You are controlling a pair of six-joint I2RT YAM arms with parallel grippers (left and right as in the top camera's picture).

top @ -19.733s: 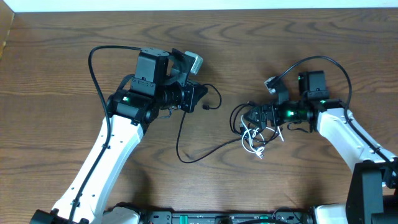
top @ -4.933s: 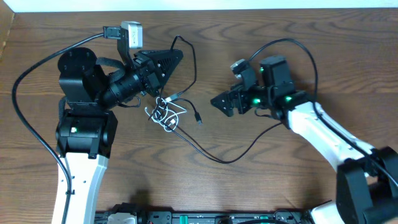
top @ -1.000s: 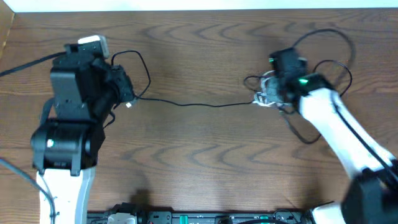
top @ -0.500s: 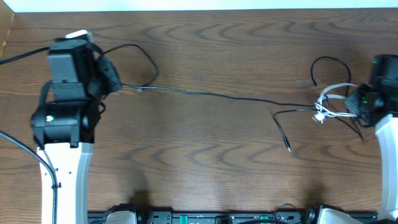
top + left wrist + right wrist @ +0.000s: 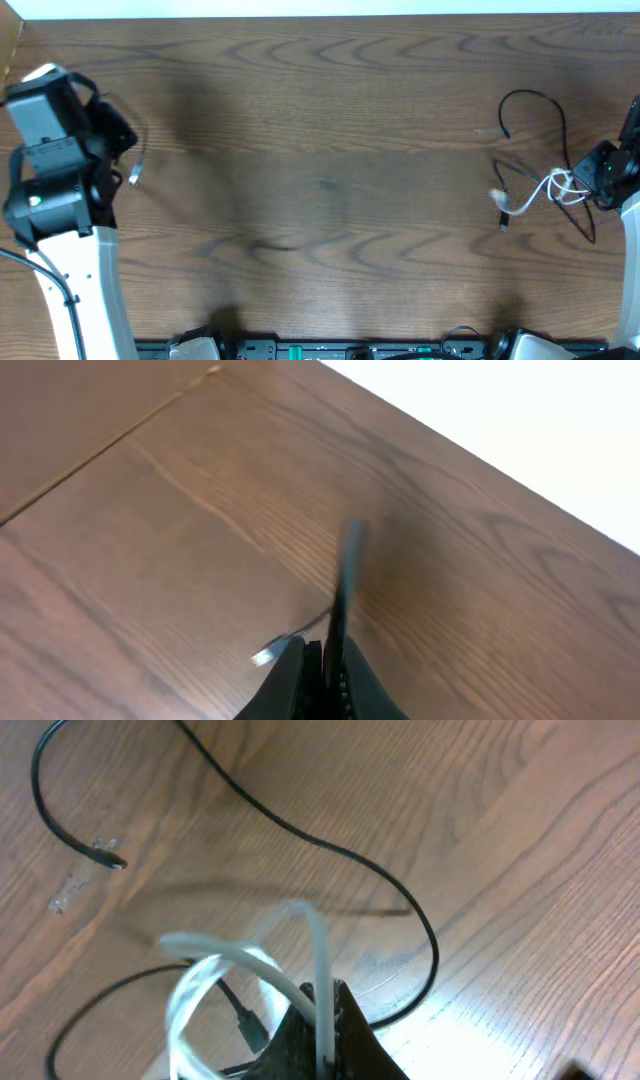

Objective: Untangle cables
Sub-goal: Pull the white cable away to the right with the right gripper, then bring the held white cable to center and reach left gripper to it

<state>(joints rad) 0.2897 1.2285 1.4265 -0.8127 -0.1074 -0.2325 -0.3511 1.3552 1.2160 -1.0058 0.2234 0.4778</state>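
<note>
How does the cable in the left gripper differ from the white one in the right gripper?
Colour: the left gripper holds a black cable; the right gripper a white cable.
Pose: the black cable is one short blurred strand; the white cable curls in loops.
Place: the black cable is at the table's far left, the white cable far right.
Shared: thin, pinched in shut jaws.

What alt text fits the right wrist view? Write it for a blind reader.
The right gripper, jaws shut, pinches a looping white cable at the bottom of the frame. Behind it a thin black cable curves across the brown wooden table, and a black plug end lies at upper left.
</note>
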